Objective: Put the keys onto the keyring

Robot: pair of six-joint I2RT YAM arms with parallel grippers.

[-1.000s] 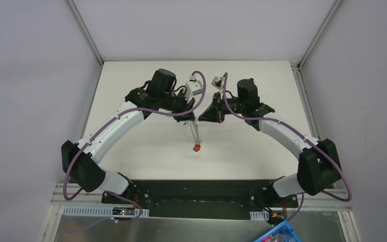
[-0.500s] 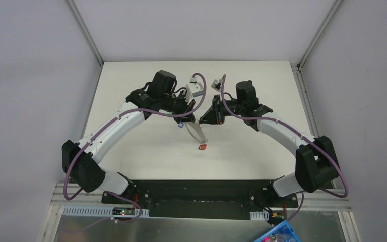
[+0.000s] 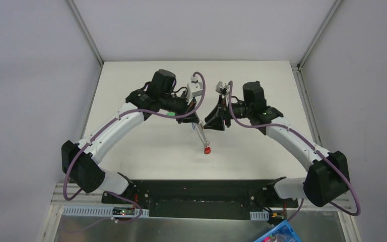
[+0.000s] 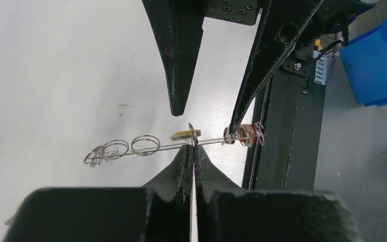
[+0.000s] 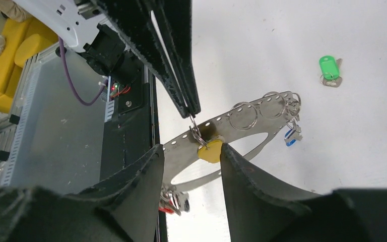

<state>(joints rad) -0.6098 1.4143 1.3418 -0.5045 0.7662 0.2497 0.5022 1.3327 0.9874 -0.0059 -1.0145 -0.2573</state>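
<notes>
Since a second ago the right gripper [image 5: 191, 147] had opened partway, fingers straddling the yellow key [image 5: 209, 151], holding nothing. The left gripper [image 4: 192, 148] pinched the keyring [image 5: 227, 123] at that key's loop; green key [image 5: 329, 68] lay apart on the table [image 5: 282, 40].

yellow key [image 5: 209, 151], green key [image 5: 329, 68], red key [image 3: 207, 150], blue key [image 5: 289, 141], silver keyring [image 5: 227, 120], white table [image 5: 322, 171]

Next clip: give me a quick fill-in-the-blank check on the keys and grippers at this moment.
1. The loose key lying on the table has a ____ head.
2. The left gripper is ____ on a small ring of the metal plate.
3. The key head between the open fingers of the right gripper is ____.
Missing words: green; shut; yellow.
</notes>
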